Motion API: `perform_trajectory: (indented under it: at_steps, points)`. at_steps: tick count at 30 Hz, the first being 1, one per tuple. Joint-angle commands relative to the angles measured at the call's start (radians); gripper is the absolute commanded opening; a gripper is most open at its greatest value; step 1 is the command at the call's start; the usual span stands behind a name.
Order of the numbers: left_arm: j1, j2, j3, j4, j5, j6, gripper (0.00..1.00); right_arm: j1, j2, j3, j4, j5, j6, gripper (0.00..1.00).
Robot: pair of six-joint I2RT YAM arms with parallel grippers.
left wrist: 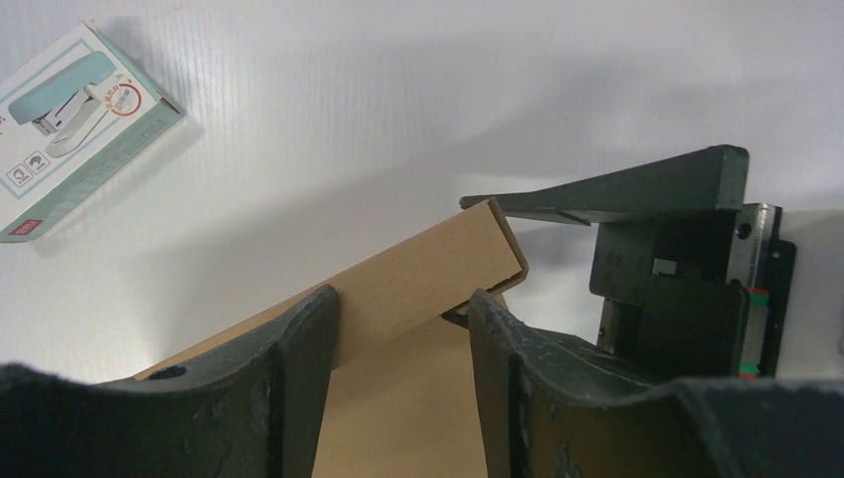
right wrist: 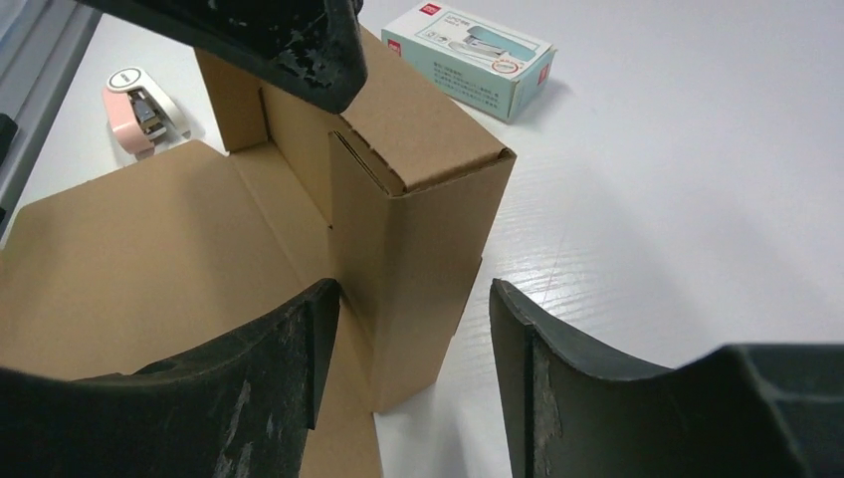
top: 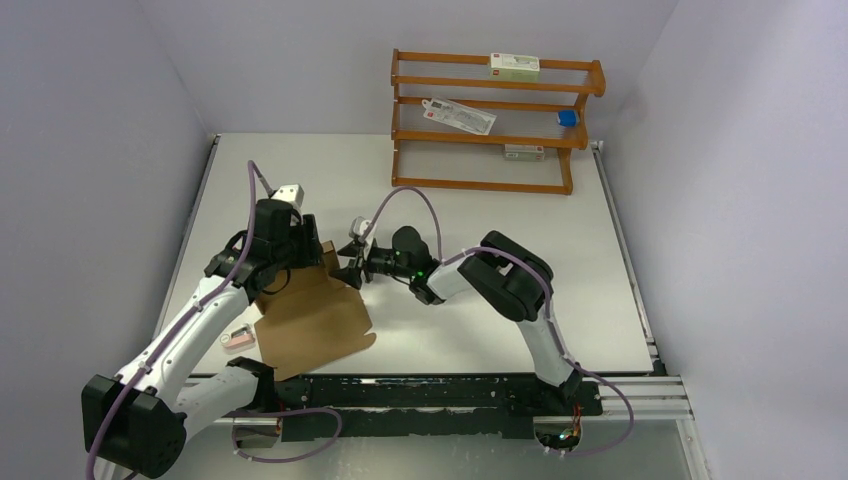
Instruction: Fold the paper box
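The paper box (top: 312, 322) is brown cardboard lying on the table at the near left, its base flat and one side wall folded upright at the far edge. My left gripper (top: 312, 250) is open above that wall. In the left wrist view the wall (left wrist: 418, 274) runs slantwise between its fingers (left wrist: 304, 349). My right gripper (top: 352, 270) is open at the wall's right end. In the right wrist view the wall's corner (right wrist: 428, 239) stands between its fingers (right wrist: 557, 378), clear of the right one. The left gripper's finger (right wrist: 289, 40) is over the wall's top.
A white and teal carton (top: 288, 192) lies on the table behind the box and shows in both wrist views (left wrist: 80, 119) (right wrist: 468, 55). A small pink stapler (top: 238, 340) lies left of the box. A wooden rack (top: 495, 120) with cartons stands at the back.
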State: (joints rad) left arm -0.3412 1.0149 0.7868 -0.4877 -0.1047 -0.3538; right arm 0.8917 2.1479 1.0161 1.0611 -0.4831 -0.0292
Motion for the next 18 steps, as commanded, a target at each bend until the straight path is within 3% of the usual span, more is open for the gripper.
perform_trajectory:
  at_steps: [1,11,18]
  points:
    - [-0.001,0.02,-0.035,-0.056,0.095,-0.002,0.55,0.006,0.043,0.041,0.063,0.019,0.004,0.6]
    - [-0.001,0.015,-0.032,-0.046,0.129,0.004,0.54,0.014,0.034,-0.003,0.089,0.103,-0.015,0.42]
    - [-0.001,0.003,0.063,-0.073,0.135,0.022,0.59,0.016,0.014,-0.026,0.076,0.144,-0.034,0.28]
